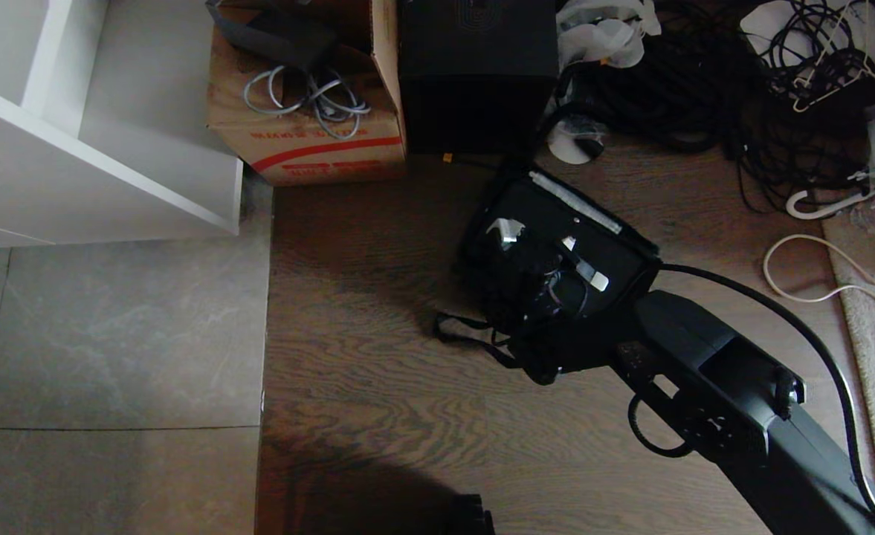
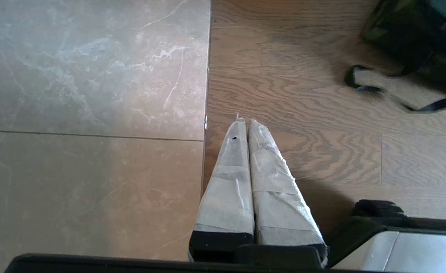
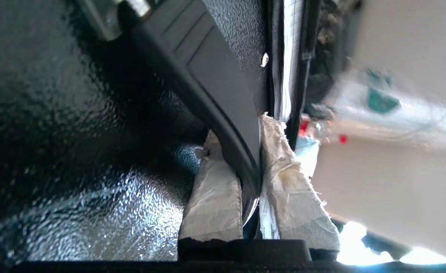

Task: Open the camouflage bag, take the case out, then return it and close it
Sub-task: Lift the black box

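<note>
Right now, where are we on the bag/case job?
Done: nothing confirmed beyond the grasp; the bag's lid can't be judged here. In hand: right claw is shut on the case's handle, the case sitting over the camouflage bag on the wood floor. Left: lifting out, returning, closing. Left claw is shut, idle over that floor.

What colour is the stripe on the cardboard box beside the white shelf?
Red, on the brown cardboard box; the head view shows it best.
</note>
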Tool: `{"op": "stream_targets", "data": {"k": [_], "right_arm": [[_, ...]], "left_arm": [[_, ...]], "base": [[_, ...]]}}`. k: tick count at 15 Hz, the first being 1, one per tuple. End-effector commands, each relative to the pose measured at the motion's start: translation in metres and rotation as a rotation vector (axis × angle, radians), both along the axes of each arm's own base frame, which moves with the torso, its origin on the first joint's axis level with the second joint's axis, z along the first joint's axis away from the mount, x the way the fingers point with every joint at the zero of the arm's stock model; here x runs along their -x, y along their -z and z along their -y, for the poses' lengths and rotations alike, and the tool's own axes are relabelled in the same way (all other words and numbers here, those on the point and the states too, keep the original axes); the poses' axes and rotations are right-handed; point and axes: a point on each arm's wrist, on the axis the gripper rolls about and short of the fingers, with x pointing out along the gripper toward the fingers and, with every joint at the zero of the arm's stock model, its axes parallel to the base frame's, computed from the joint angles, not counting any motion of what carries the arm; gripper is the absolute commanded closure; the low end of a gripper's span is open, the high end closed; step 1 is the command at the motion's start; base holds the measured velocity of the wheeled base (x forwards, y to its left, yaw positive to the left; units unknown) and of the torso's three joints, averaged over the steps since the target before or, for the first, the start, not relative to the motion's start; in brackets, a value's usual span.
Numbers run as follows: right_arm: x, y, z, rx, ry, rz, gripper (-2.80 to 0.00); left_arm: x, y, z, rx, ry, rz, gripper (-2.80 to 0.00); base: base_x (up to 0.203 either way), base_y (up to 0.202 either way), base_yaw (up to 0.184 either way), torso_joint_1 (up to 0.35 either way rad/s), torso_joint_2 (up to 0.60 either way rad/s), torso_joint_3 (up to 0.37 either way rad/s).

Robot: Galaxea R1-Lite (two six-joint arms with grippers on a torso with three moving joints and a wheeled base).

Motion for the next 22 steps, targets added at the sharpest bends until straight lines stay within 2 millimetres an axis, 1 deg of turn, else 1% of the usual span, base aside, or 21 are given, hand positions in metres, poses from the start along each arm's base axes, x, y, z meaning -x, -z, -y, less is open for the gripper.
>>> {"op": "stream_targets", "data": {"k": [1,4,7,9,11,14,16,18,20,22], "right_arm": [[0.018,-0.05,-0.006,-0.041,-0.028,0.071,0.0],[0.036,-0.091,-0.004,-0.055,-0.046,0.092,0.0],[0.057,-0.126,-0.002,-0.068,-0.067,0.109,0.0],[0.072,-0.145,0.001,-0.067,-0.08,0.105,0.0],[0.087,-0.158,0.003,-0.065,-0.096,0.101,0.0],[0.1,-0.174,0.007,-0.055,-0.107,0.087,0.0],[0.101,-0.172,0.008,-0.047,-0.105,0.074,0.0],[0.102,-0.179,0.009,-0.045,-0.103,0.08,0.0],[0.104,-0.178,0.01,-0.042,-0.101,0.075,0.0],[0.107,-0.186,0.012,-0.05,-0.104,0.088,0.0]], "left_arm": [[0.0,0.0,0.0,0.001,-0.001,0.0,0.0],[0.0,0.0,0.0,0.001,-0.001,0.0,0.0],[0.0,0.0,0.0,0.001,-0.002,0.0,0.0],[0.0,0.0,0.0,0.001,-0.001,0.0,0.0],[0.0,0.0,0.0,0.001,-0.001,0.0,0.0],[0.0,0.0,0.0,0.001,-0.001,0.0,0.0],[0.0,0.0,0.0,0.001,-0.001,0.0,0.0],[0.0,0.0,0.0,0.001,-0.001,0.0,0.0],[0.0,0.0,0.0,0.001,-0.001,0.0,0.0],[0.0,0.0,0.0,0.001,-0.001,0.0,0.0]], "base": [[0.0,0.0,0.0,0.0,0.0,0.0],[0.0,0.0,0.0,0.0,0.0,0.0],[0.0,0.0,0.0,0.0,0.0,0.0],[0.0,0.0,0.0,0.0,0.0,0.0],[0.0,0.0,0.0,0.0,0.0,0.0],[0.0,0.0,0.0,0.0,0.0,0.0],[0.0,0.0,0.0,0.0,0.0,0.0],[0.0,0.0,0.0,0.0,0.0,0.0],[0.0,0.0,0.0,0.0,0.0,0.0],[0.0,0.0,0.0,0.0,0.0,0.0]]}}
